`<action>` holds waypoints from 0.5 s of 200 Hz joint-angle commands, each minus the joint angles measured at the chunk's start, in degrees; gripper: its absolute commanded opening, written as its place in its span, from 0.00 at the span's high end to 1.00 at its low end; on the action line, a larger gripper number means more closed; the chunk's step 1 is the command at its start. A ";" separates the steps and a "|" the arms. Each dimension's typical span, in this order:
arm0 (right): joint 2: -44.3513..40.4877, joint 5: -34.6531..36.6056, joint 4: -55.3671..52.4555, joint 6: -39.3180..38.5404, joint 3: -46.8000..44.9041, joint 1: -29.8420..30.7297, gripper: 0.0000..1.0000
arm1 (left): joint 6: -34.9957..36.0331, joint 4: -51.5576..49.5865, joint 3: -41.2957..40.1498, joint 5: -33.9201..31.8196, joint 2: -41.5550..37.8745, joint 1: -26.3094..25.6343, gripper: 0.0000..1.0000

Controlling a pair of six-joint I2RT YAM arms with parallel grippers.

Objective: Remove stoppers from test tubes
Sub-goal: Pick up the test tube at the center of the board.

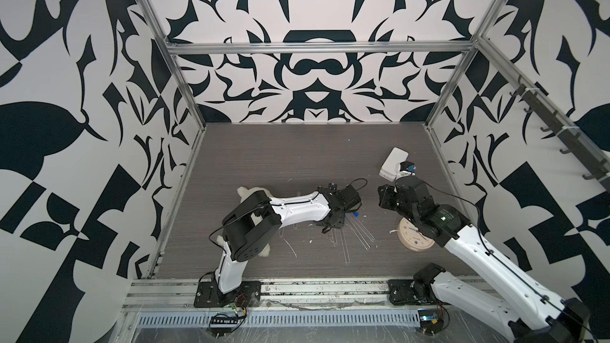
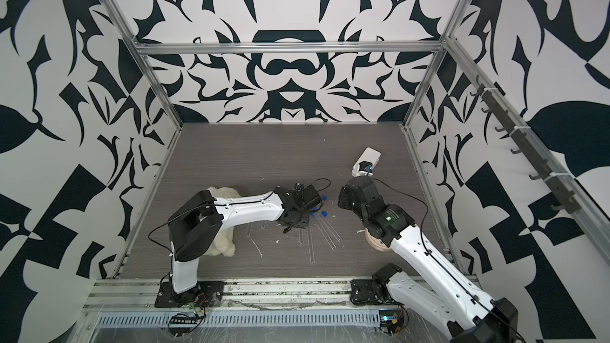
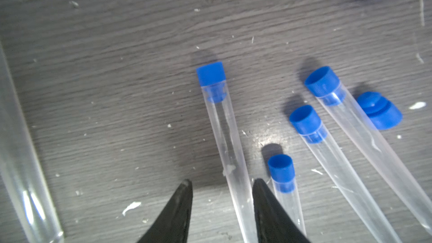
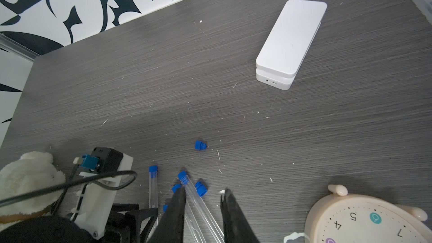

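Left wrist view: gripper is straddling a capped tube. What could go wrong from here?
1. The tube sits off-centre in the left gripper, nearer one finger; closing may roll it rather than pinch it.
2. The neighbouring capped tube lies right beside that finger and could get shoved or caught.
3. A loose stopper lies close by and could be knocked away.
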 commanded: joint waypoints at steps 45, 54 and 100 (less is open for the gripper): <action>0.22 -0.17 2.05 0.73 -0.84 0.20 0.73 | 0.53 -4.54 -1.22 -0.36 0.15 0.14 0.72; 0.53 -0.62 2.35 0.86 -0.91 0.17 0.73 | 0.70 -4.77 -2.00 -0.39 -0.40 0.16 0.76; 1.85 -2.45 3.69 0.99 -0.90 0.13 0.76 | 1.08 -5.74 -7.55 -0.68 -5.18 0.44 0.83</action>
